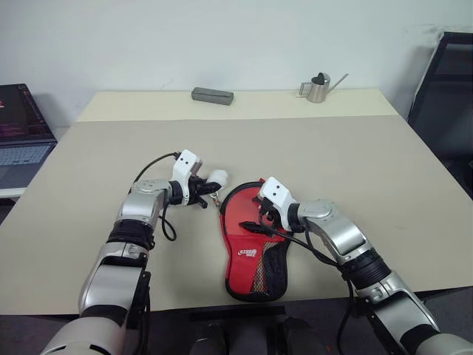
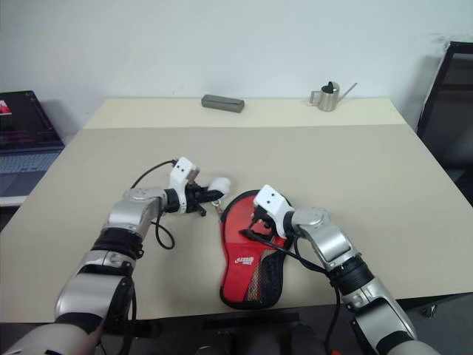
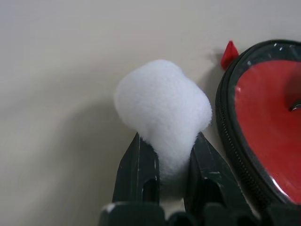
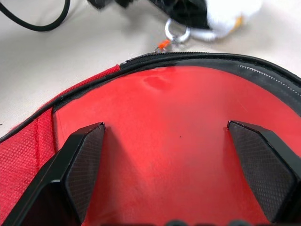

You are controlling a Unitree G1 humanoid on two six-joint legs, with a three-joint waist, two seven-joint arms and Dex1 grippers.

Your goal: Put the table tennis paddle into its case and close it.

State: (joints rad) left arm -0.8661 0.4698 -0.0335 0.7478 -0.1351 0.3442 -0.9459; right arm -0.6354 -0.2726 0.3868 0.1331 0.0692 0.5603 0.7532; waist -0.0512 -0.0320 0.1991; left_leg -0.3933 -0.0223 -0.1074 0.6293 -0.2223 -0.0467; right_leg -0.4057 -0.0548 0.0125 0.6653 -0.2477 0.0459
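Case (image 1: 251, 255) lies near-centre on tabletop (image 1: 355, 170), red side up. Right tool (image 1: 260, 219) over its round end, fingers spread wide. Left tool (image 3: 164, 162) just left of case, clamped on white fluffy pom-pom (image 3: 162, 106). Far edge: grey box (image 1: 212, 95), metal watering can (image 1: 319, 87).

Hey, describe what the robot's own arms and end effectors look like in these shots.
Both arms have silver metallic shells with black ribbed joint sections and white blocks at the wrists. Loose black cables loop beside each forearm. The left end effector and right end effector each have two black wedge-shaped fingers; the right one's pads show a fine textured grid.
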